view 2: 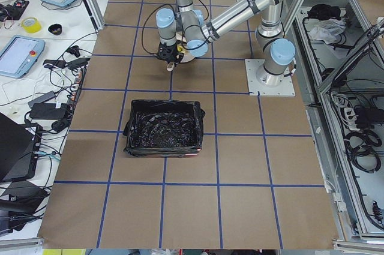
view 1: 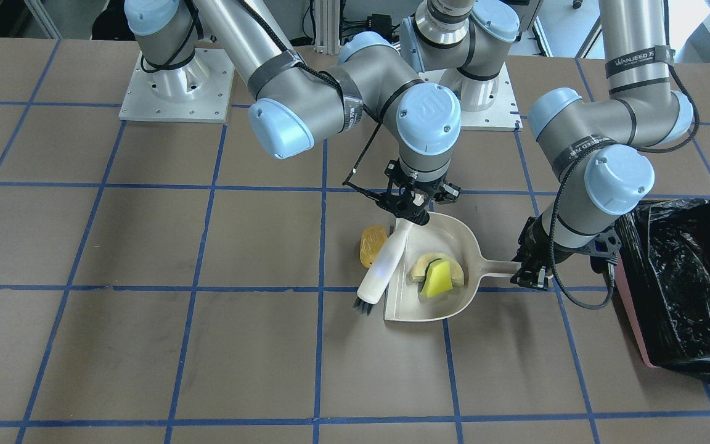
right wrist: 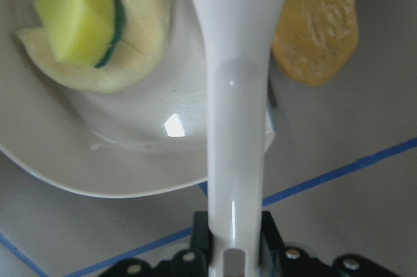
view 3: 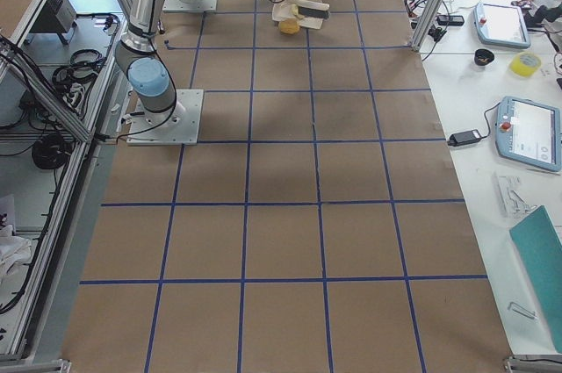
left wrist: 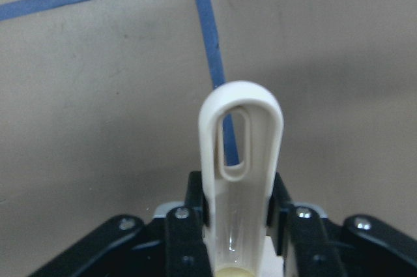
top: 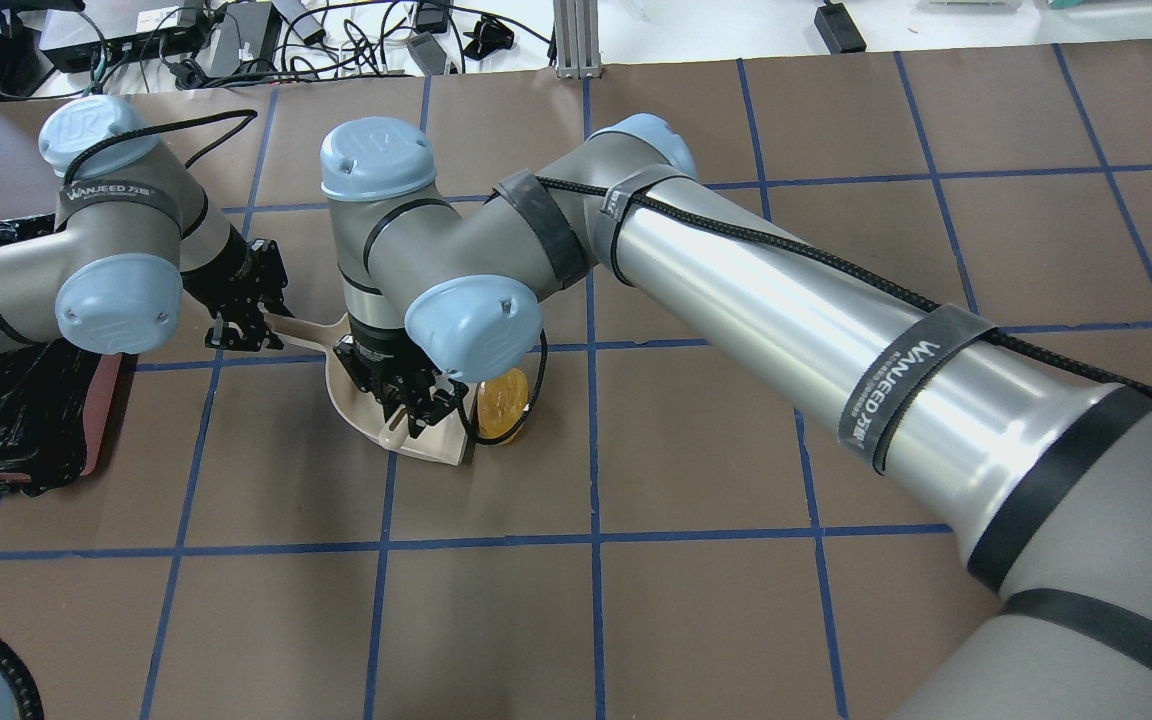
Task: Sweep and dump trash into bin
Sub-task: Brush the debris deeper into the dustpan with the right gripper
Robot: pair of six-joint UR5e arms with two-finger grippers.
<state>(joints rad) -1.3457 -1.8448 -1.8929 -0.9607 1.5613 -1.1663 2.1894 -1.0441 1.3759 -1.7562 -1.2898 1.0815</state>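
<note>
The beige dustpan (view 1: 447,237) lies flat on the table. In it sits the pale cream curved piece with the yellow sponge block (view 1: 436,274), also in the right wrist view (right wrist: 98,29). The golden-brown lump (view 1: 373,245) lies on the table just outside the pan's side, beside the brush (view 1: 386,265). My right gripper (view 1: 410,216) is shut on the brush handle (right wrist: 238,127), with the bristles (view 1: 362,305) down at the pan's open edge. My left gripper (view 1: 530,274) is shut on the dustpan handle (left wrist: 241,160). The pink-sided bin (view 1: 688,290) with its black bag stands beside my left arm.
The table is brown with a blue tape grid. Both arm bases (view 1: 176,86) are bolted at the far edge. The bin also shows in the exterior left view (view 2: 163,128), about one grid square from the dustpan. Tablets and cables lie on side tables beyond the table's near edge.
</note>
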